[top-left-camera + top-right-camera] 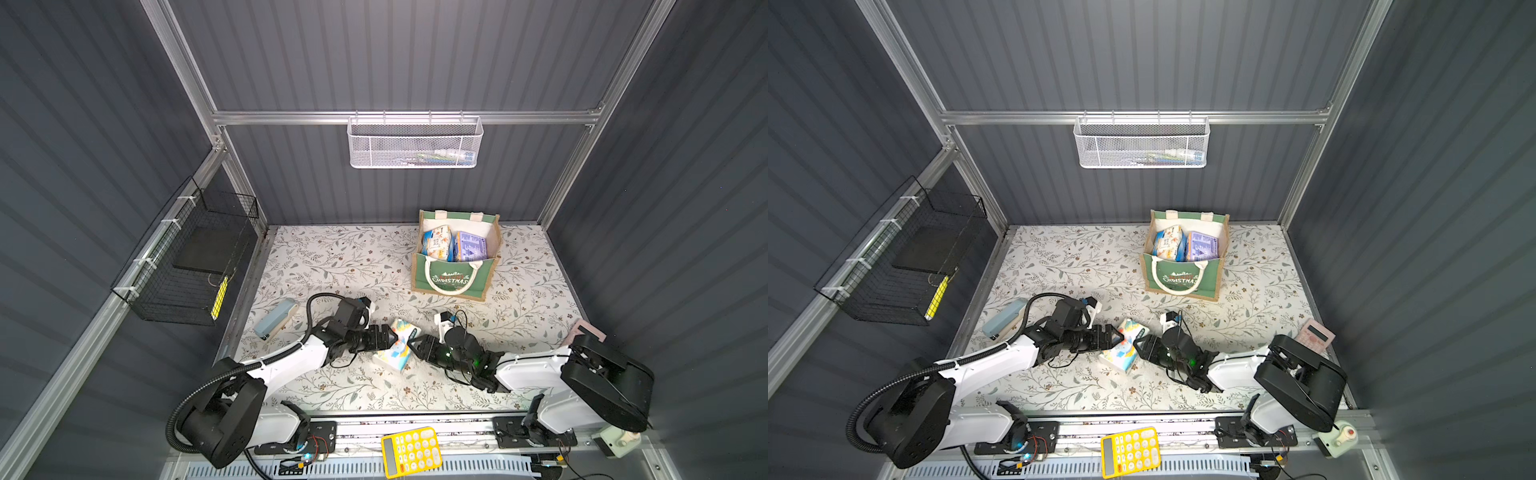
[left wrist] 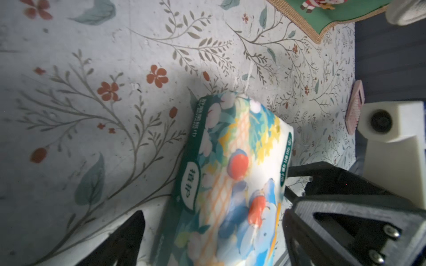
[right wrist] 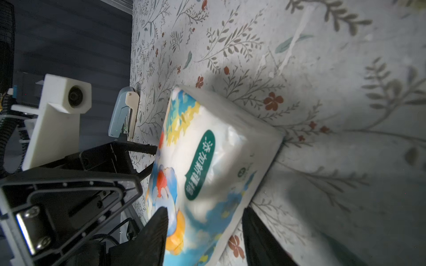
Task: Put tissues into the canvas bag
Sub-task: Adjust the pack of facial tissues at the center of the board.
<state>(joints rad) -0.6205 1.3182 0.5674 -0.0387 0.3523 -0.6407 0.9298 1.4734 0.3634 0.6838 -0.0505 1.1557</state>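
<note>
A cartoon-printed white pack of tissues (image 1: 395, 347) (image 1: 1126, 345) lies on the floral cloth at the front middle, between both arms. My left gripper (image 1: 390, 337) (image 2: 213, 226) is open and straddles one end of the pack (image 2: 230, 170). Facing it from the other end, my right gripper (image 1: 412, 345) (image 3: 205, 217) is open. One of its fingers (image 3: 159, 221) rests against the pack (image 3: 207, 161), and the other stands a little off it. The canvas bag (image 1: 449, 279) (image 1: 1180, 283) stands upright at the back right. It holds a white-blue-orange pack (image 1: 436, 243) and a lavender pack (image 1: 471, 246).
A light blue stapler (image 1: 276, 318) lies at the left edge of the cloth and a pink calculator (image 1: 586, 332) at the right edge. A yellow calculator (image 1: 410, 451) sits on the front rail. A white mesh basket (image 1: 415, 143) hangs on the back wall and a black wire basket (image 1: 187, 257) on the left wall.
</note>
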